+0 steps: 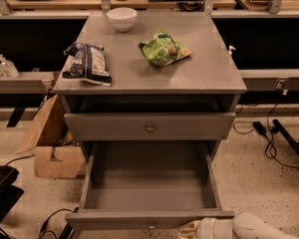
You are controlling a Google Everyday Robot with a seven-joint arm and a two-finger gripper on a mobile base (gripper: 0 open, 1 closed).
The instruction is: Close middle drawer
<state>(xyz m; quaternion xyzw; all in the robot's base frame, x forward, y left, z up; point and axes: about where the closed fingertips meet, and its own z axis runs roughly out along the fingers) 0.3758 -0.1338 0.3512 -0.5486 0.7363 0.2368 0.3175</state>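
Note:
The middle drawer [149,188] of the grey cabinet is pulled far out toward me. Its deep plain grey box is empty. Its front panel [114,219] runs along the bottom of the view, with a small brass knob [150,227] at the centre. My gripper [190,230] shows at the bottom edge on a white arm [249,228] coming in from the lower right. It is right at the drawer's front panel, just right of the knob. Part of it is cut off by the frame edge.
Above the open drawer, a narrower drawer front [150,127] with a brass knob stands slightly out. On the cabinet top [204,63] lie a white bowl [122,18], a dark snack bag [86,62] and a green chip bag [163,49]. A cardboard box [57,158] and cables lie on the floor.

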